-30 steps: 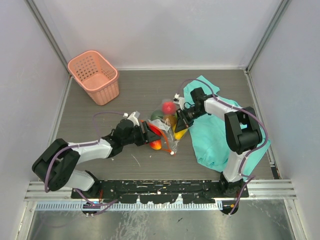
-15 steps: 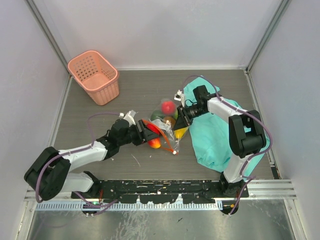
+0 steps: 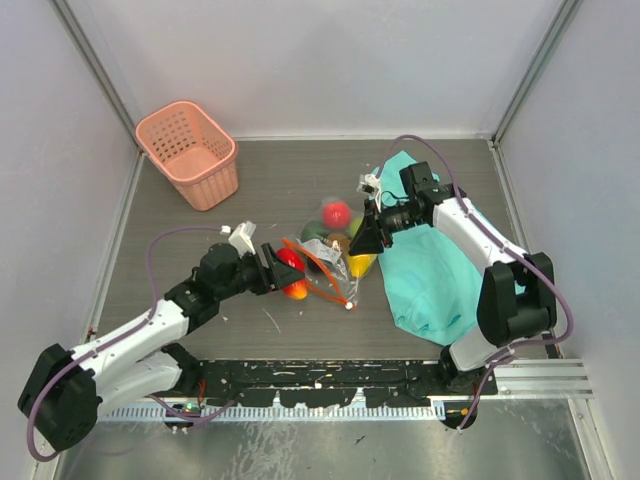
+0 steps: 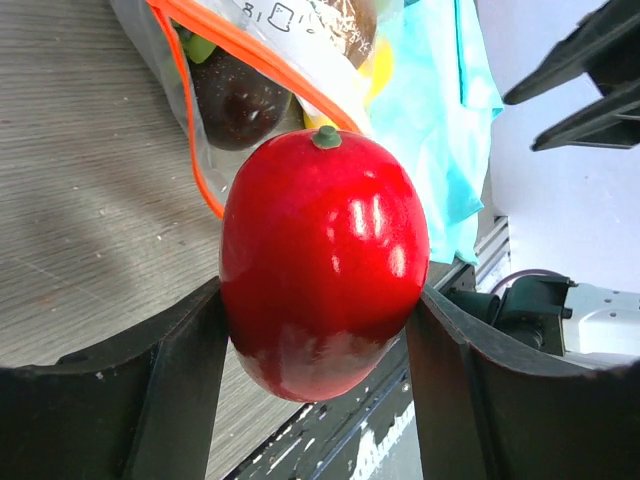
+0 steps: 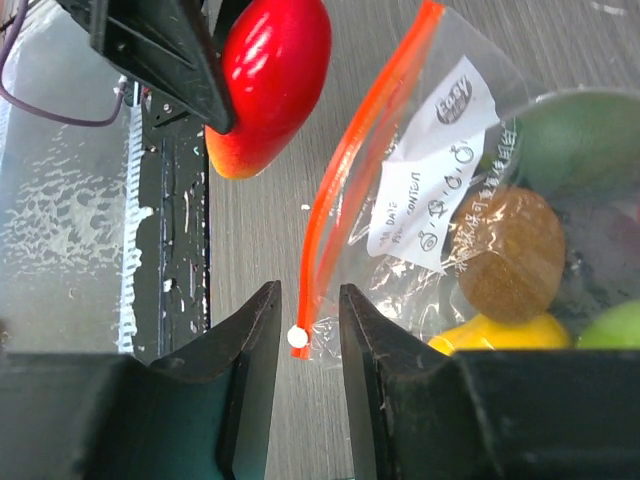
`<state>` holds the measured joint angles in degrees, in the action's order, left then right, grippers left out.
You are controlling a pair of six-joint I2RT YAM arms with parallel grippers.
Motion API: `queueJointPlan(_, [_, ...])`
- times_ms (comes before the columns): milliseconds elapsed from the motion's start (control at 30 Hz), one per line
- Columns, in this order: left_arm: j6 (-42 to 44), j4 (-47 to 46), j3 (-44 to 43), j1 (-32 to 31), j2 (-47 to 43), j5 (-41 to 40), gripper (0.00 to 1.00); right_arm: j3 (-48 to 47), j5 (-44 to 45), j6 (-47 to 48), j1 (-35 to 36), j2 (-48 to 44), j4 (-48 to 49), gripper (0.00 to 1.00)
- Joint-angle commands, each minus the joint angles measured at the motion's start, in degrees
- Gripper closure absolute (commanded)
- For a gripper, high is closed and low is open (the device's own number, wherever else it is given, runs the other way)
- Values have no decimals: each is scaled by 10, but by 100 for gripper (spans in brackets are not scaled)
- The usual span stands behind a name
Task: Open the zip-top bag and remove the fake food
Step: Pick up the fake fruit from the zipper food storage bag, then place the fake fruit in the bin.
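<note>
Zip-top bag gaping, red fruit out at 9 o'clock.
You're pinching it with left gripper, right gripper spread; fake food waiting inside.

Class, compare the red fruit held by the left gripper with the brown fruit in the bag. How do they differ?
The red fruit is glossy; the brown fruit looks dull and rough. The red fruit is outside the bag, clamped in the left gripper's jaws; the brown fruit lies inside, unheld. Both are small fake foods.

On the grey table a pink basket stands far left and a crumpled teal cloth lies right.
</note>
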<state>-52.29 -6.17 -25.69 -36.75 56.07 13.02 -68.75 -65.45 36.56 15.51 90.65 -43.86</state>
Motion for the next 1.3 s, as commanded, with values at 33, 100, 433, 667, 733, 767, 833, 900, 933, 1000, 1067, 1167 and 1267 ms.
queueJointPlan(33, [65, 69, -36, 10, -42, -34, 99, -17, -40, 50, -3, -51, -27, 64])
queueJointPlan(100, [82, 85, -52, 15, -51, -42, 99, -16, -47, 57, -4, -66, -29, 62])
queueJointPlan(433, [158, 132, -126, 63, -50, -51, 100, -17, -57, 68, -14, -88, -38, 55])
queueJointPlan(667, [182, 129, -150, 122, -44, -26, 100, -16, -53, 68, -19, -89, -39, 54])
queueJointPlan(733, [185, 123, -157, 140, -41, -22, 100, -16, -53, 68, -18, -88, -39, 54])
queueJointPlan(767, [185, 119, -161, 149, -38, -20, 100, -16, -52, 68, -18, -88, -39, 54])
queueJointPlan(833, [187, 109, -167, 166, -34, -18, 100, -16, -52, 68, -20, -88, -39, 53])
queueJointPlan(900, [187, 98, -173, 183, -30, -18, 100, -16, -51, 69, -22, -87, -39, 53])
queueJointPlan(933, [187, 91, -177, 190, -27, -18, 100, -16, -50, 69, -21, -87, -39, 53])
queueJointPlan(1000, [186, 80, -187, 210, -20, -18, 100, -15, -50, 69, -22, -86, -39, 52])
queueJointPlan(1067, [186, 74, -207, 230, -12, -17, 100, -14, -50, 69, -23, -84, -39, 52])
queueJointPlan(1167, [184, 64, -237, 264, 6, -13, 100, -12, -50, 69, -25, -84, -39, 52])
queueJointPlan(1267, [166, 42, -261, 299, 39, 5, 100, -13, -50, 70, -27, -85, -39, 52])
